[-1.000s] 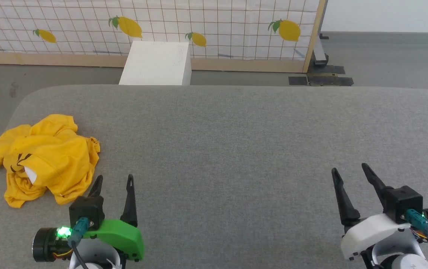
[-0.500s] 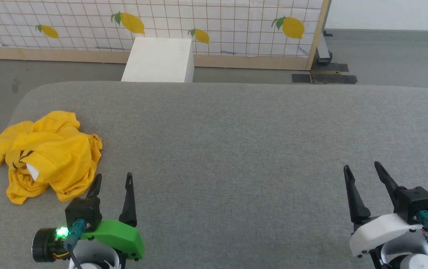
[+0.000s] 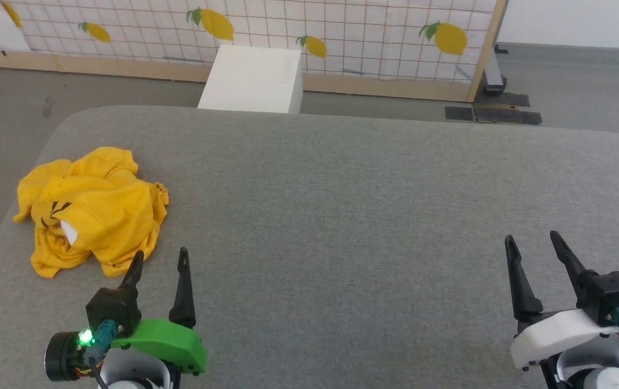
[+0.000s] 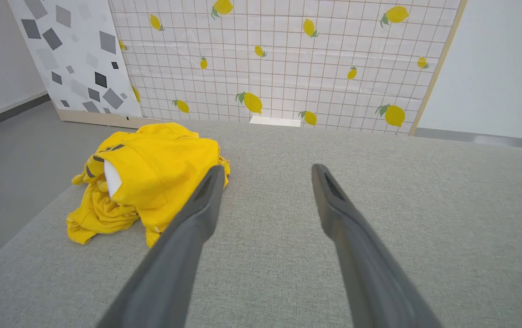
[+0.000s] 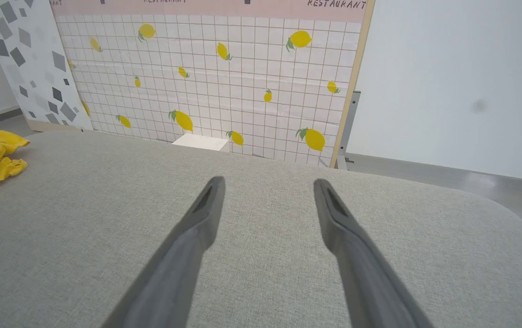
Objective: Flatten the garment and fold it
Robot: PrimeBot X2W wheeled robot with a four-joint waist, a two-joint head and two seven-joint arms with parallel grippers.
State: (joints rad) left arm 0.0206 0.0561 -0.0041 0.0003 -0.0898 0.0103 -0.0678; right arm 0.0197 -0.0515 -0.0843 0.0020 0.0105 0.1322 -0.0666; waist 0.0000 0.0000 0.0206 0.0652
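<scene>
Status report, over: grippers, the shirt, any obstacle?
Left gripper open, empty, close beside shirt. Right gripper open, empty, far from it. Shirt crumpled, not yet flattened. No obstacle seen.

The shirt (image 3: 93, 210) lies crumpled in a heap on the grey counter (image 3: 341, 205), near its left edge. The left gripper (image 3: 160, 253), jaws apart, is at the shirt's near edge; there is no contact. The right gripper (image 3: 531, 236), jaws apart, is well apart at lower right. A white box (image 3: 255, 78) stands beyond the counter, before a lemon-print panel (image 3: 341, 38).
</scene>
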